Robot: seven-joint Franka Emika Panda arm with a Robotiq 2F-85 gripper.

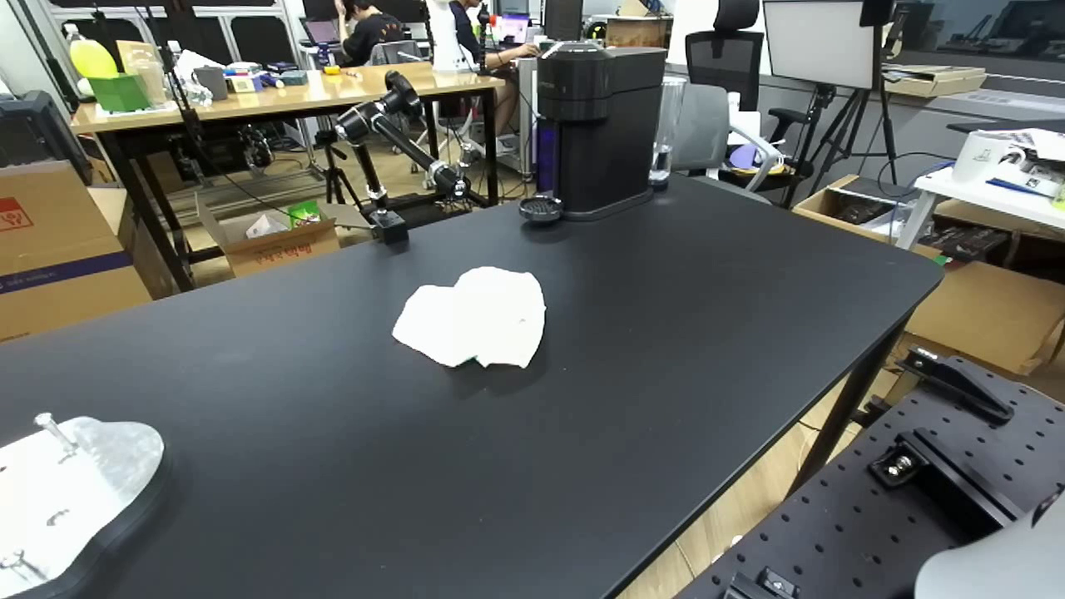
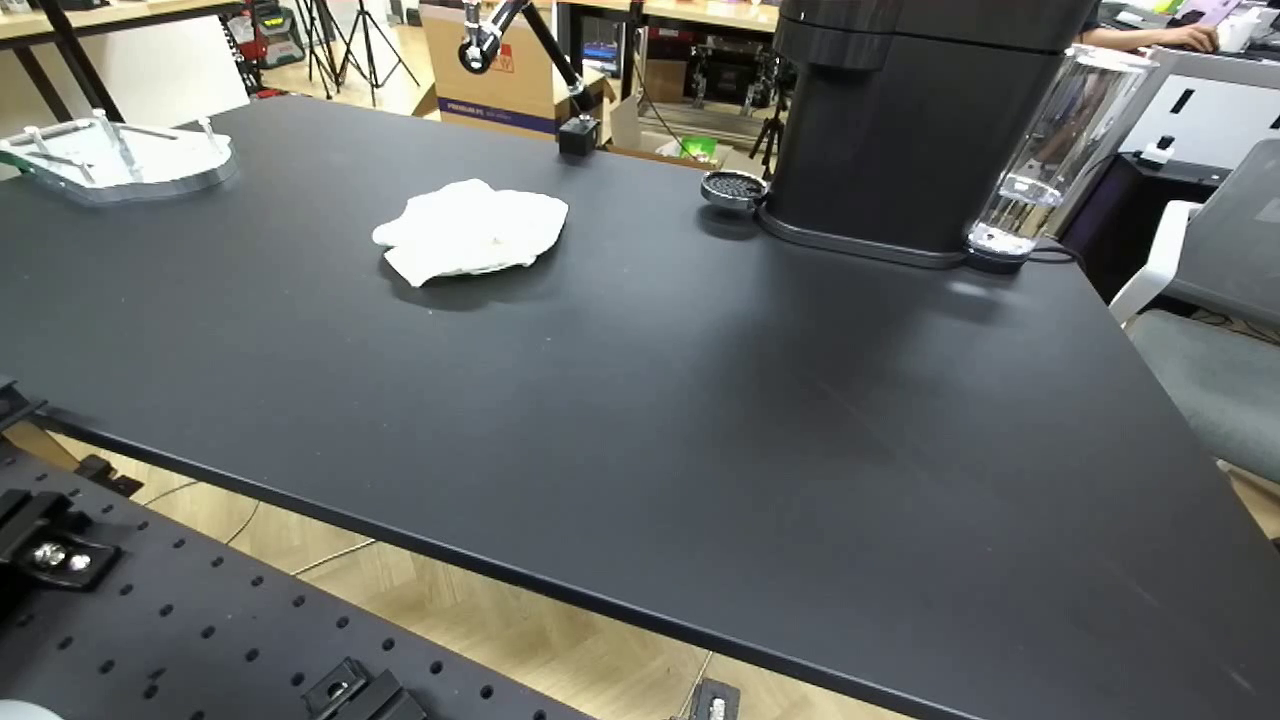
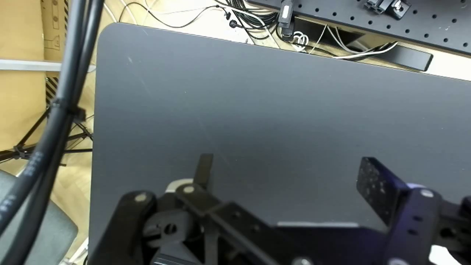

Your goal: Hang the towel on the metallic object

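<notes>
On the dark counter (image 1: 732, 274), between the silvery pegged plate (image 1: 129, 449) and the coffee machine (image 1: 599, 125), the white towel (image 1: 491, 320) lay loosely bunched. From my end, the wrist view showed the tool (image 3: 286, 163) released, its fingers (image 3: 379, 189) spread wide with nothing between them; neither exterior view took it in. I read the step in hand as the reach for the towel, with no grasp made.

To do it well, I thought, I needed the tool squarely above the towel first, then lowered straight down with the fingers astride a raised fold, low enough to catch several layers without pressing hard on the counter. A pinch nearer an edge than the middle promised a longer tail for draping. I could not be sure which thing was meant as the hanger; I favoured the jointed stand (image 1: 372, 179), though the plate's pegs were possible. Its slanting arm called for a tall lift and a release only once cloth hung down both sides.
</notes>
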